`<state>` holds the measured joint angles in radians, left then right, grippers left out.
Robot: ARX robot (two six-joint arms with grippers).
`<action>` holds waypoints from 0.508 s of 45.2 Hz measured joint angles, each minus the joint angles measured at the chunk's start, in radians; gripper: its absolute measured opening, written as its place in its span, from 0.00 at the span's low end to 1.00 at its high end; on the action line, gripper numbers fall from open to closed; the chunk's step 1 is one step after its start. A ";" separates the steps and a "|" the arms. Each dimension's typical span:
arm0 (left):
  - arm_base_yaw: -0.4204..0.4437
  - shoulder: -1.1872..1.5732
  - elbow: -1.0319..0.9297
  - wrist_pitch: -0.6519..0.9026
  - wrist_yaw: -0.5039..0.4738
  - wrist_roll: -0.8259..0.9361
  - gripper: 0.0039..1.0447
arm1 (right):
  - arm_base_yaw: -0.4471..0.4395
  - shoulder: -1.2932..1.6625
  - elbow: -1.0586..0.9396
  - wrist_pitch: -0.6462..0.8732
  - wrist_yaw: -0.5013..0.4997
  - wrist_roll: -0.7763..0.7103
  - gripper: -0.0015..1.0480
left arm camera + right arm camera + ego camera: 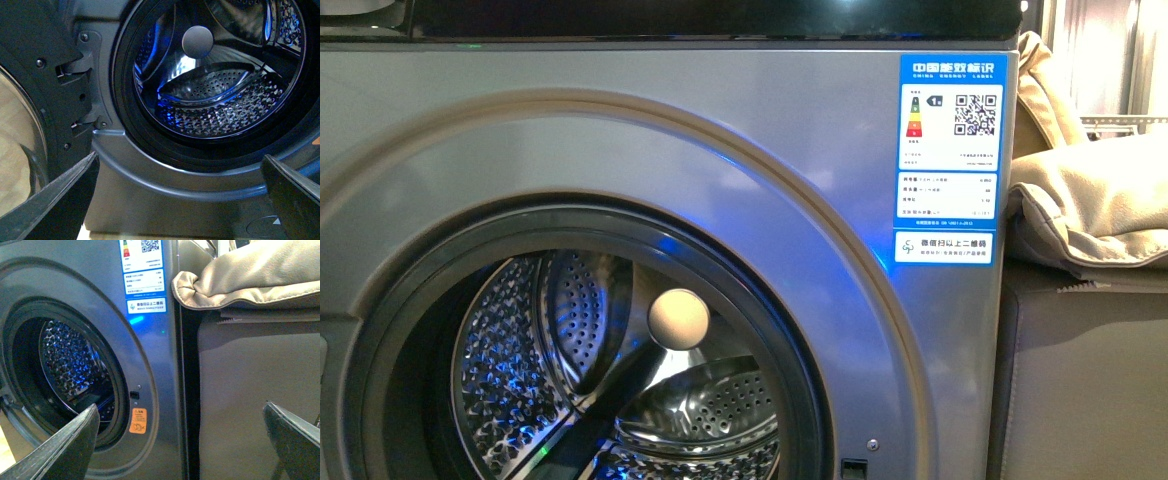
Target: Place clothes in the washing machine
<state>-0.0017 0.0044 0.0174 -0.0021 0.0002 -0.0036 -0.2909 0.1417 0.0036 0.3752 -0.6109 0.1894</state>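
Blue light glints off the perforated drum (500, 340) of the washing machine (620, 130) and spills as a soft sheen onto its front beside the energy label (950, 140). The front view is sharp and unevenly lit — brightest on the white energy label and in the top-right background. Both wrist views are dimmer and grainier; the left gripper (181, 156) and right gripper (181, 406) show as dark, blurred wedges, out of focus.

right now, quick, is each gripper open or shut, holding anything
left gripper: open, holding nothing
right gripper: open, holding nothing
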 joint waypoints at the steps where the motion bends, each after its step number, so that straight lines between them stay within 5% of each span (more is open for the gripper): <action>1: 0.000 0.000 0.000 0.000 0.000 0.000 0.94 | -0.007 0.011 0.000 0.014 -0.006 0.010 0.93; 23: 0.000 0.000 0.000 0.000 0.000 0.000 0.94 | -0.205 0.449 0.168 0.466 -0.151 0.182 0.93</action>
<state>-0.0017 0.0044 0.0174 -0.0021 -0.0002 -0.0036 -0.4961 0.5907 0.1719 0.8410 -0.7624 0.3717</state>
